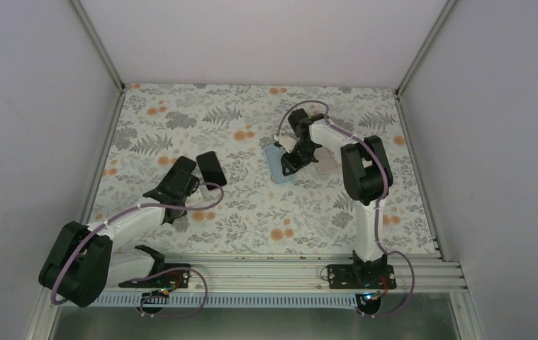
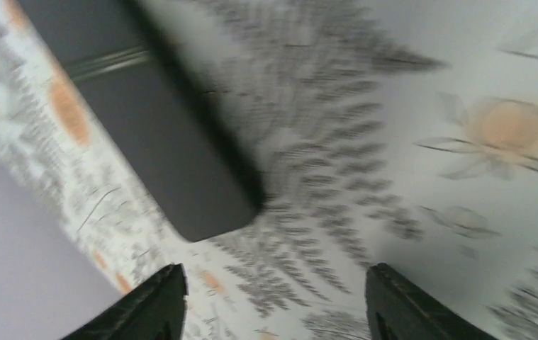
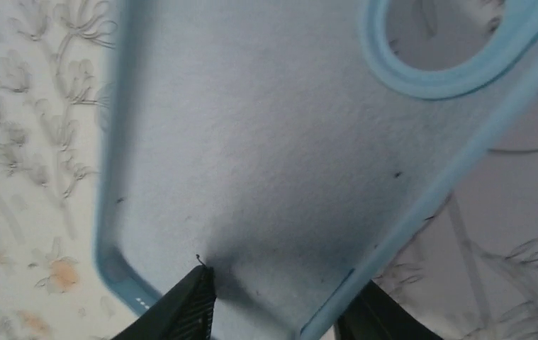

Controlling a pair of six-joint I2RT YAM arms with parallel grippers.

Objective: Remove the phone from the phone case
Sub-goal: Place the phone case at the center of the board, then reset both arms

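Note:
The black phone [image 1: 211, 168] lies bare on the floral cloth at the middle left, out of its case. In the left wrist view the phone [image 2: 159, 134] is ahead of my fingers and blurred. My left gripper [image 2: 273, 301] is open and empty just short of the phone's near end, and it also shows from the top [image 1: 193, 177]. The light blue phone case [image 1: 278, 164] lies empty, inner side up, right of centre. My right gripper [image 3: 283, 304] is open astride the case's long side wall: one finger rests on the case's inner floor [image 3: 251, 142], the other stands outside the rim.
The case's round camera cut-out [image 3: 450, 35] is at its far end. White walls with metal frame posts [image 1: 99, 49] close in the cloth on three sides. A metal rail [image 1: 273, 269] with both arm bases runs along the near edge.

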